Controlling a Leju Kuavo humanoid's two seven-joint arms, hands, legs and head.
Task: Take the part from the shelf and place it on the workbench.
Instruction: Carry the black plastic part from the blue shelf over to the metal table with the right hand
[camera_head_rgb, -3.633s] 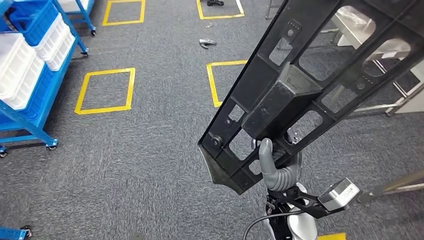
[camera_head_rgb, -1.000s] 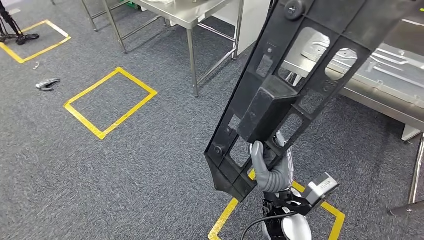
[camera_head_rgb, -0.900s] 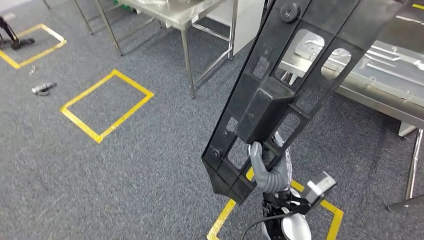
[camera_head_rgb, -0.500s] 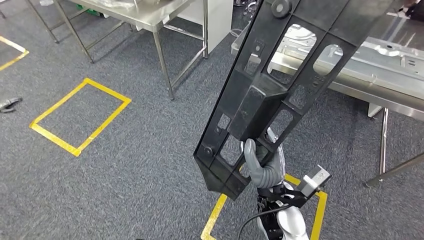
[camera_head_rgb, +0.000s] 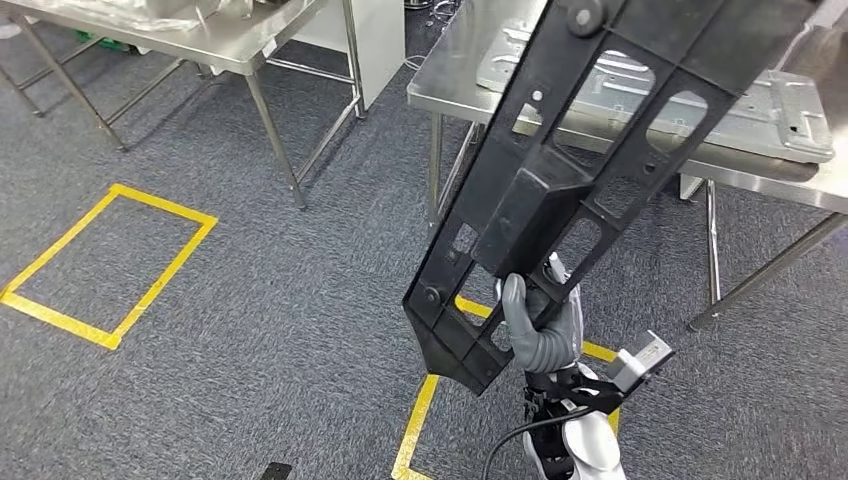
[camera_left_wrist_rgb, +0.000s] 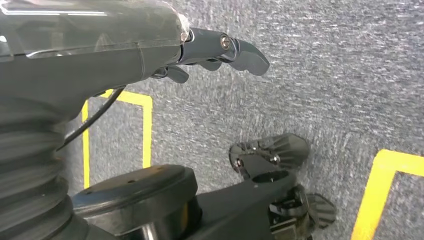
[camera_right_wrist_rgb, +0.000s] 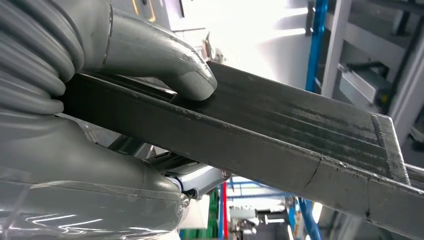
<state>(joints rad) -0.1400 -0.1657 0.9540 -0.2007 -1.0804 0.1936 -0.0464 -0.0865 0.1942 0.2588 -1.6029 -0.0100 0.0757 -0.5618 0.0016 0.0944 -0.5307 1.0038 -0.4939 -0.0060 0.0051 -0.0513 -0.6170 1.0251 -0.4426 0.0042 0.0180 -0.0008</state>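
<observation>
The part (camera_head_rgb: 590, 150) is a long black plastic frame with several cut-outs and a raised block in its middle. My right hand (camera_head_rgb: 540, 325) grips it near its lower end and holds it up at a slant, so its upper end crosses in front of the steel workbench (camera_head_rgb: 455, 80). In the right wrist view the thumb (camera_right_wrist_rgb: 165, 60) presses on the part's flat edge (camera_right_wrist_rgb: 280, 130). My left hand (camera_left_wrist_rgb: 215, 50) hangs over the grey carpet with its fingers apart and nothing in them.
A flat metal sheet (camera_head_rgb: 760, 100) lies on the workbench. A second steel table (camera_head_rgb: 250, 45) stands at the back left. Yellow tape squares (camera_head_rgb: 110, 260) mark the carpet, and one (camera_head_rgb: 420, 420) lies just by my feet.
The camera has turned and moved: the blue shelf is gone from the picture and the steel tables have come closer and slid left. The part stays in my right hand.
</observation>
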